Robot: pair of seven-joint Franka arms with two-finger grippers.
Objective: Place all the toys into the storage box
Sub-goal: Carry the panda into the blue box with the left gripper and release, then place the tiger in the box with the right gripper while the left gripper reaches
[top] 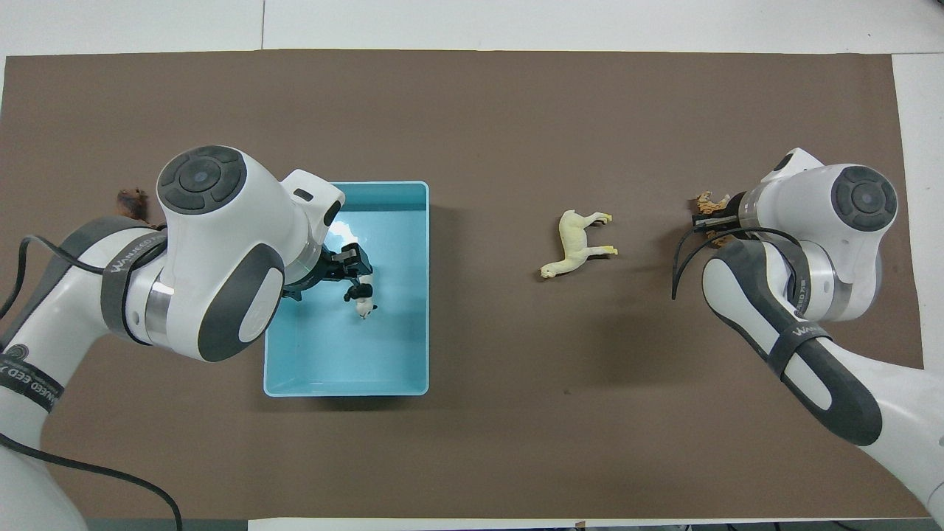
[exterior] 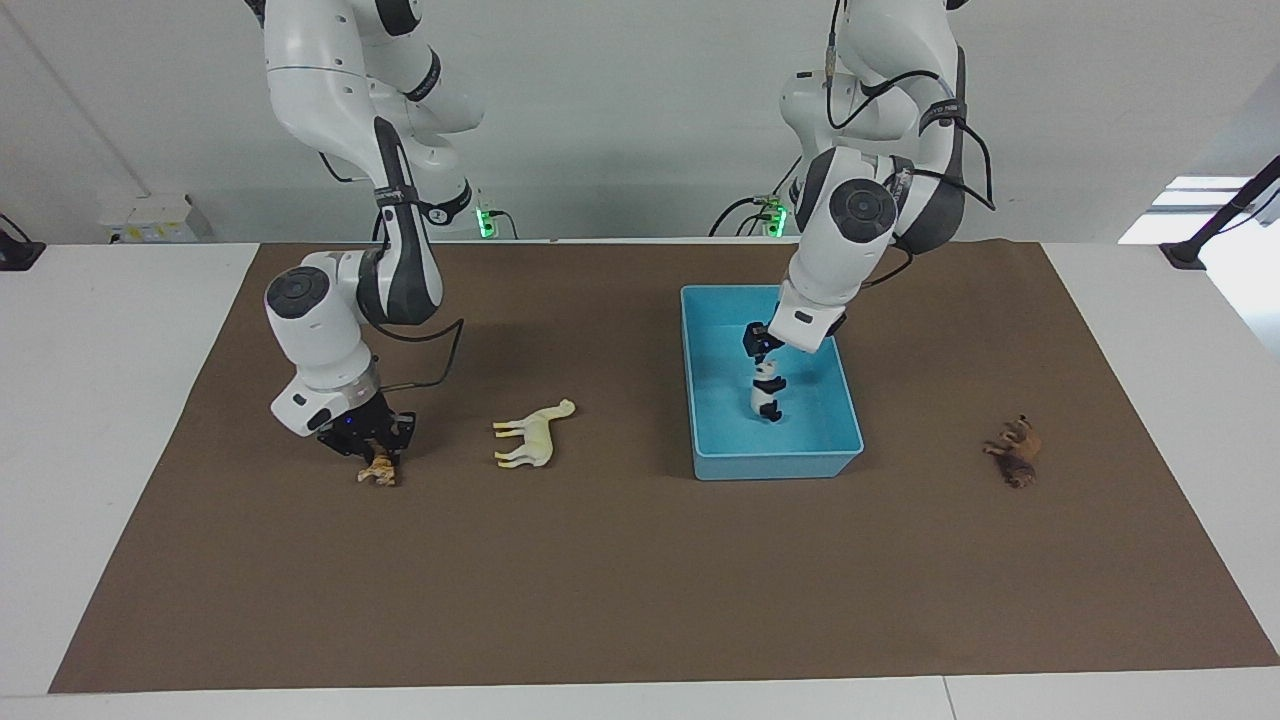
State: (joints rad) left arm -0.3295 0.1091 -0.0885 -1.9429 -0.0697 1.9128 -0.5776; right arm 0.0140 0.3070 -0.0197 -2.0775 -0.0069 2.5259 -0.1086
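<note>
The light blue storage box (exterior: 775,465) (top: 346,389) stands on the brown mat toward the left arm's end of the table. My left gripper (exterior: 763,360) (top: 357,277) is inside the box, opening to release the black-and-white panda (exterior: 768,393) (top: 362,301), which is upright just below the fingers. My right gripper (exterior: 377,452) (top: 706,220) is down at the mat over the orange striped tiger (exterior: 379,471) (top: 709,201). The cream-white horse (exterior: 535,437) (top: 579,244) lies on its side between the tiger and the box. The brown lion (exterior: 1015,453) (top: 133,202) lies at the left arm's end, partly hidden by that arm in the overhead view.
The brown mat (exterior: 640,580) covers most of the white table. Bare mat lies on the side of the toys and box farther from the robots. A black stand (exterior: 1215,225) sits off the mat at the left arm's end.
</note>
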